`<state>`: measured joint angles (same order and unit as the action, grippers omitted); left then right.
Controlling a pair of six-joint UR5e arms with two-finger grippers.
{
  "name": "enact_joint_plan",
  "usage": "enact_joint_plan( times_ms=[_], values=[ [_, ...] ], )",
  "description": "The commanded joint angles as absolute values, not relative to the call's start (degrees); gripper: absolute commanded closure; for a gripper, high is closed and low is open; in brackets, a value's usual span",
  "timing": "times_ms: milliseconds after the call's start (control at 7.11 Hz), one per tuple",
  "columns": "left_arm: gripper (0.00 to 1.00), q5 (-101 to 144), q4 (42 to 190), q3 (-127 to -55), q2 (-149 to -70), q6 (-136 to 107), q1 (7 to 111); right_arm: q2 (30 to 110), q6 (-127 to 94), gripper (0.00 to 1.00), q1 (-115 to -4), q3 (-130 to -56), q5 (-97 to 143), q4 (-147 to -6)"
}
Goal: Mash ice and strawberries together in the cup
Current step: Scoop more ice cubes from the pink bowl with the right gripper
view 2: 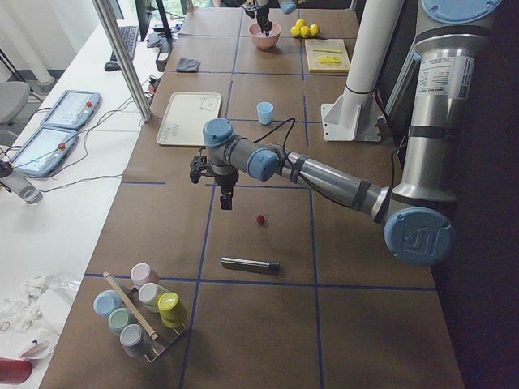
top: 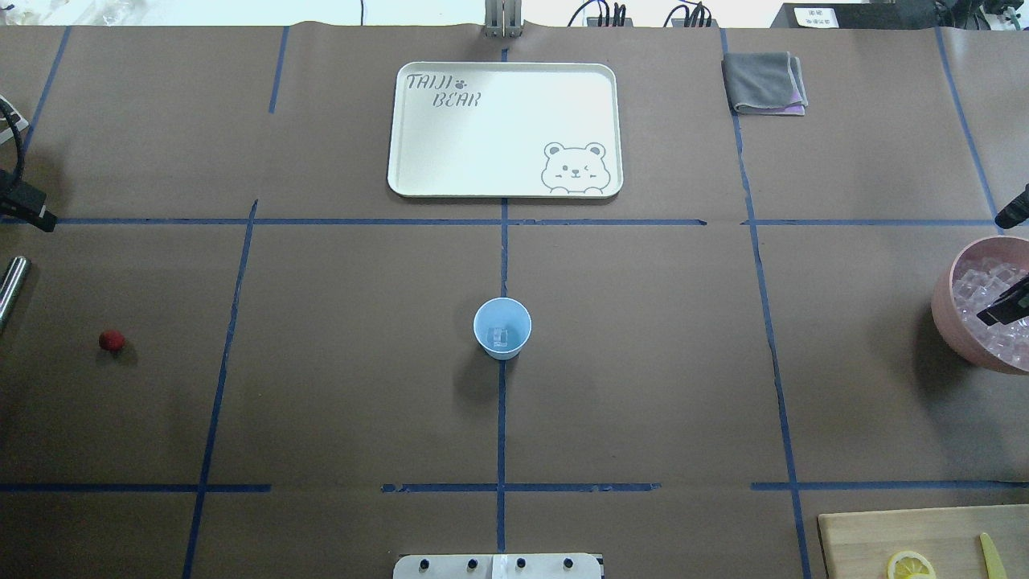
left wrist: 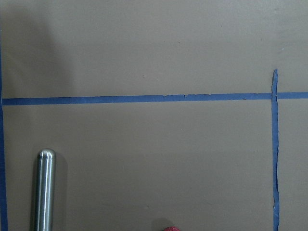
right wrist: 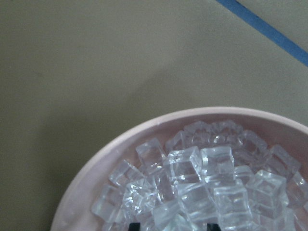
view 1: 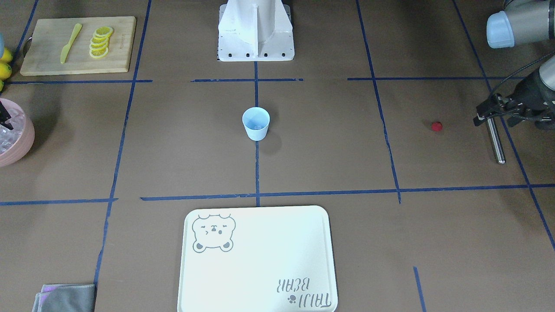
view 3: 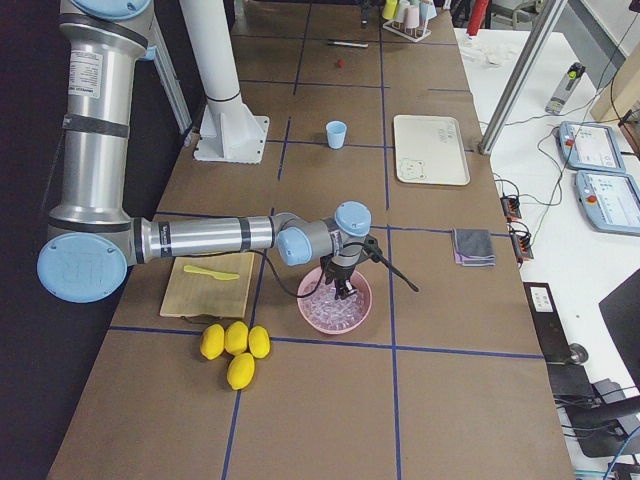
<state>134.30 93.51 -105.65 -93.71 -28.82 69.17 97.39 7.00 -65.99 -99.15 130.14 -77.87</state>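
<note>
Progress early, judging from the front-facing view: cup [view 1: 256,123] upright at table centre, strawberry [view 1: 436,126] out on the bare paper well apart from it, steel rod [view 1: 495,143] lying flat just beyond the berry. Left gripper [view 1: 485,113] at that same edge; cannot tell whether its claw is apart or together.

From overhead: one cube of ice [top: 500,336] at the cup's bottom, nothing red inside. Right gripper [top: 1005,307] over the pink bowl [top: 953,322] at the far right edge.

From the left end: left claw hanging above the table, clear of both berry and rod.

From the right end: right claw dipped into the bowl, lemons [view 3: 235,345] just beside it.

Left wrist: rounded rod end and a red sliver of berry at the bottom edge; no fingers in frame.

Right wrist: fingertips [right wrist: 134,225] apart at the bottom edge, sunk among the heaped cubes, clamped on none as far as shown.

Left to do, by this reckoning: possibly more ice, berry into cup, rod picked up, all the mashing.
</note>
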Motion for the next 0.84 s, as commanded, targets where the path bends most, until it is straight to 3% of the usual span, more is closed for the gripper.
enact_joint_plan(
  times_ms=[0, 422, 562, 703],
  values=[
    [0.0, 134.3, 93.5, -105.6, -93.8, -28.8, 69.2, 97.6, 7.0, 0.44, -66.0, -99.1, 130.2, -77.8],
    [0.0, 134.3, 93.5, -105.6, -93.8, -29.0, 69.2, 97.9, 7.0, 0.44, -66.0, -99.1, 130.2, -77.7],
    [0.0, 134.3, 93.5, -105.6, -93.8, -29.0, 69.2, 97.9, 7.0, 0.49, -66.0, -99.2, 130.2, -77.8],
    [0.0, 134.3, 93.5, -105.6, -93.7, -29.2, 69.2, 97.9, 7.0, 0.61, -66.0, -99.1, 130.2, -77.8]
  ],
)
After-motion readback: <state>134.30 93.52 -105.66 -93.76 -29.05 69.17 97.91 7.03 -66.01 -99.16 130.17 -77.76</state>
